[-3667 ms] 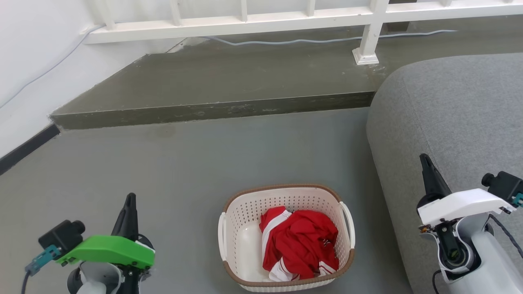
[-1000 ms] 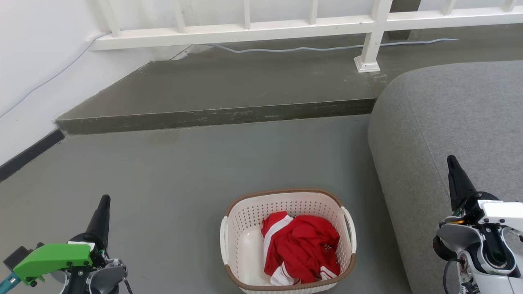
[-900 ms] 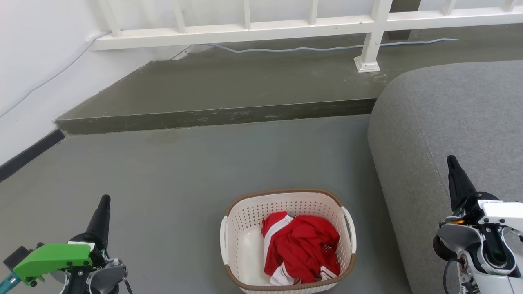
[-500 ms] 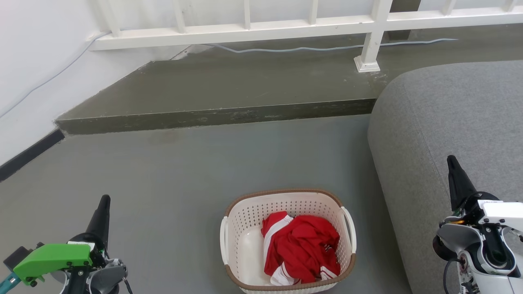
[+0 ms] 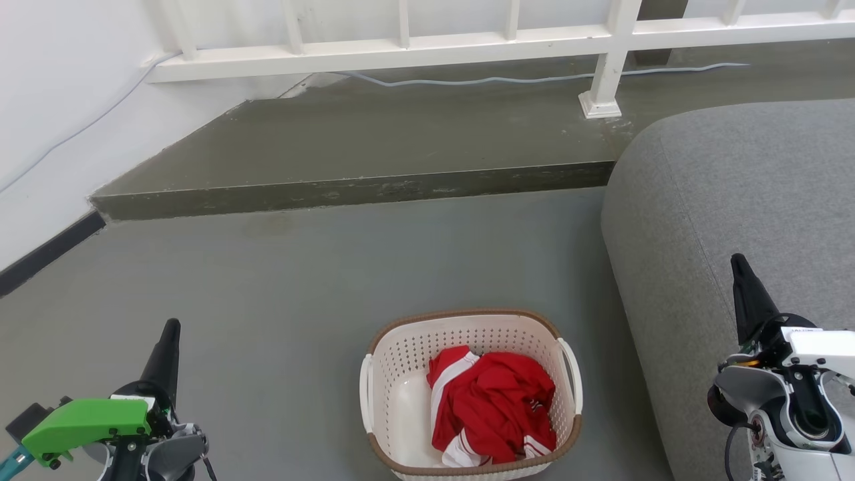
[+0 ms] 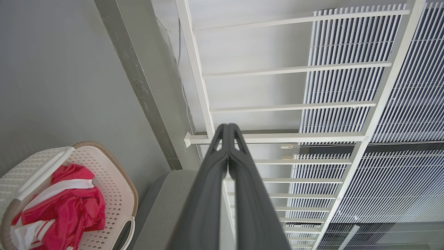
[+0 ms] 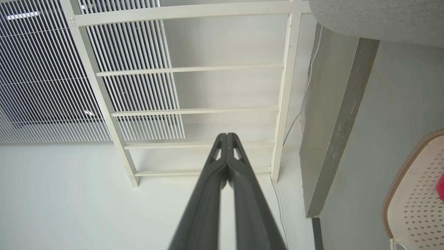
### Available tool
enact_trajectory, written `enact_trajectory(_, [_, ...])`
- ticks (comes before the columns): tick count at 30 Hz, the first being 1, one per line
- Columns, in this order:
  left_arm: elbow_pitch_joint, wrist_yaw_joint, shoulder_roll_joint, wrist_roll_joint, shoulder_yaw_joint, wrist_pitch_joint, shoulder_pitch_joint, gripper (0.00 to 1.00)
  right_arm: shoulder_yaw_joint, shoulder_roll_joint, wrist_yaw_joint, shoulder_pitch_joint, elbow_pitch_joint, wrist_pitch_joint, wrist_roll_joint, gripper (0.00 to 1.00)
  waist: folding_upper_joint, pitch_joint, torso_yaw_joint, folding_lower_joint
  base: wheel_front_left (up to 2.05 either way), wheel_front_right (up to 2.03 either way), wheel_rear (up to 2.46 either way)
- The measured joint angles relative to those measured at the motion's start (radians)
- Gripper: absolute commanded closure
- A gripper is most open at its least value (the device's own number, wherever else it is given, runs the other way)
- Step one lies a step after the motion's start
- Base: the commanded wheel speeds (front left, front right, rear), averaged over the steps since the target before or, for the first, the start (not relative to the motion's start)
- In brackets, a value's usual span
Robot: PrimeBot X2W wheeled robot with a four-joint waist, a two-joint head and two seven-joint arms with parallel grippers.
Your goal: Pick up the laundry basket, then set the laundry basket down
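The laundry basket is seen standing upright on the grey floor at the lower middle of the head view, between the two arms and touched by neither. Its brown woven-look rim is turned upward, and a white loop handle is carried on each side. A crumpled red garment with white stripes is held inside, piled toward the robot's right, with bare cream bottom exposed on the other half. The basket is placed just beside the rounded corner of a grey sofa.

The left gripper is held low at the robot's left, well apart from the basket; in the left wrist view its two dark fingers are pressed together along their length, empty. The right gripper is held over the sofa's edge, likewise apart from the basket, and in the right wrist view its fingers are seen closed on each other, empty. A green cover is fitted on the left wrist and a white cover on the right; a faint marking on the white one is too small to be read. Beyond the basket a raised step is bordered by a white railing, along whose foot a pale cable is laid
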Motion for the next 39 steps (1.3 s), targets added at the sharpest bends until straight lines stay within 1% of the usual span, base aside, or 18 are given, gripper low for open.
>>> enact_trajectory(39, [0.0,0.0,0.0,0.0,0.0,0.001,0.0,1.0,0.0,0.0,0.0,0.0,-0.002,0.0,0.0,1.0,0.0,0.0,0.0,0.0,0.0,0.0,0.0])
